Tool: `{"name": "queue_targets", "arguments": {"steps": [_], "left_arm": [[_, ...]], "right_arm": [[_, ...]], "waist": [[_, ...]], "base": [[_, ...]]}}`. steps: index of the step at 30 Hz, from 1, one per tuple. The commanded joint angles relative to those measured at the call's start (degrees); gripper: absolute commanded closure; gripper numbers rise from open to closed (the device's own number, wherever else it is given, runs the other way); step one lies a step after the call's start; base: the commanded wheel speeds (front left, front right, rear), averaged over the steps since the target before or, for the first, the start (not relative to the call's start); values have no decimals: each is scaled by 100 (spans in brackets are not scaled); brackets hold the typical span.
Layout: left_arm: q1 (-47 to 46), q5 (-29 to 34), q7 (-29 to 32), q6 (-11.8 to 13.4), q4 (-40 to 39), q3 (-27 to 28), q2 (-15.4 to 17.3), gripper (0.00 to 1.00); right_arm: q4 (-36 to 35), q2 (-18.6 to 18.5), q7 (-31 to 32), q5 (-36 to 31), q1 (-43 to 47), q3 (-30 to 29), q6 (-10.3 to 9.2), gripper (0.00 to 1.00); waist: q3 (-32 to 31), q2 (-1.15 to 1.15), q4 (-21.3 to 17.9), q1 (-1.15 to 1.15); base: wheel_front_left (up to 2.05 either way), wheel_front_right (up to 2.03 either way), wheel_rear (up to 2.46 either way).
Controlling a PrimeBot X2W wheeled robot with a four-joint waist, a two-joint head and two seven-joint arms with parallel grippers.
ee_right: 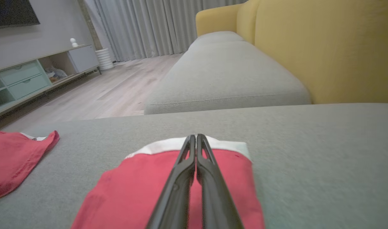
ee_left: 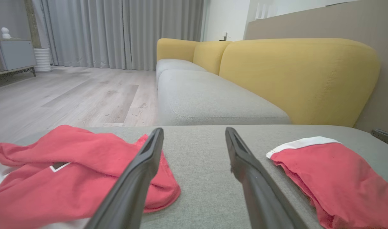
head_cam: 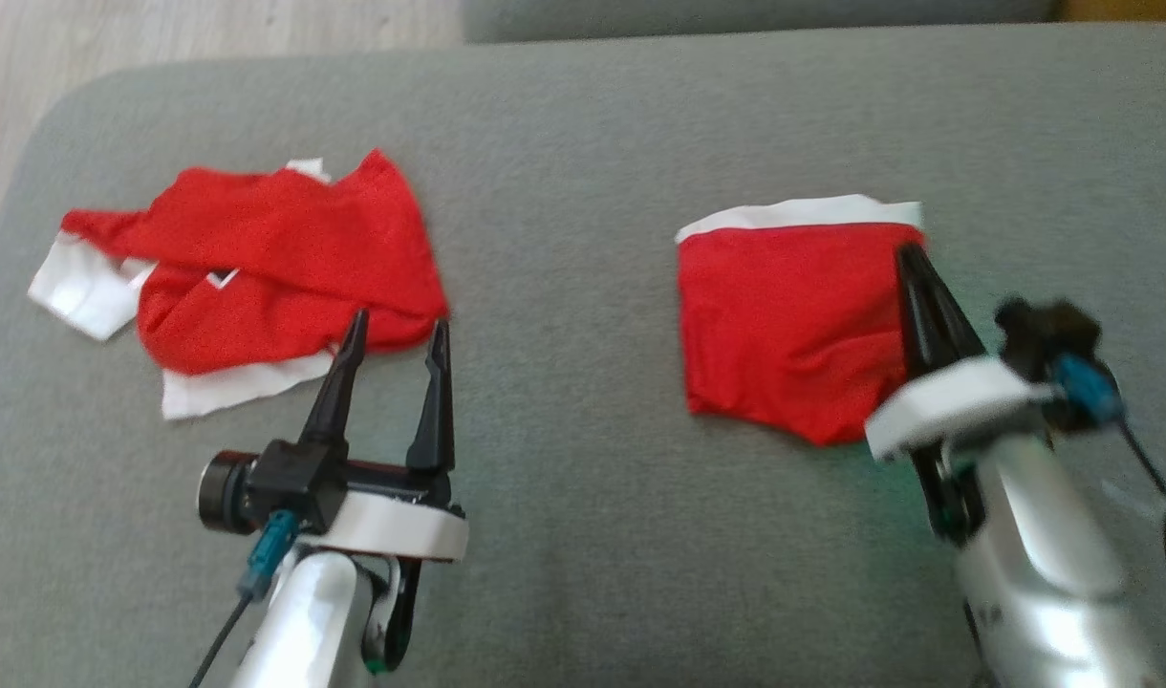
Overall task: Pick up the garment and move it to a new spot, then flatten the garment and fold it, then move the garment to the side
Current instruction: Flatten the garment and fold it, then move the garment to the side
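Note:
A crumpled red garment with white trim [head_cam: 277, 268] lies at the left of the grey cushion [head_cam: 583, 143]. A second red garment with a white band [head_cam: 793, 325] lies folded flat at the right. My left gripper [head_cam: 397, 330] is open with nothing in it, its tips at the crumpled garment's [ee_left: 54, 171] near right edge. My right gripper [head_cam: 910, 253] is shut over the folded garment's right side, near the white band; nothing shows pinched between its fingers [ee_right: 181, 178]. The right wrist view has the folded garment [ee_right: 133, 190] under those fingers and the crumpled one [ee_right: 12, 159] at far left.
Beyond the cushion runs a sofa with grey seats [ee_left: 206, 95] and yellow backs [ee_left: 295, 76]. Wooden floor [ee_left: 70, 92] lies to the left, with a low cabinet [ee_right: 31, 79] and curtains [ee_left: 117, 31] behind. Bare grey cushion separates the two garments.

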Motion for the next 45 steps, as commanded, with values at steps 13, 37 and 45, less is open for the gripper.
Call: {"name": "queue_targets", "arguments": {"steps": [13,37,45], "left_arm": [[344,360,-37,-75,1,516,18,0],[-73,227,-37,-132,-118,138,16,0],[-178,190,-37,-96,-186,28,16,0]], "right_arm": [[-1385,111,-77,-226,1612,-334,-5,0],[-429,112,1066,-138,224,-1010,-5,0],[687,12,1796,19,-298,-1133,-5,0]], "waist": [[-535,0,-372,1],[335,0,306,1],[519,0,521,1]], "base": [[0,0,0],[0,0,0],[0,0,0]]}}
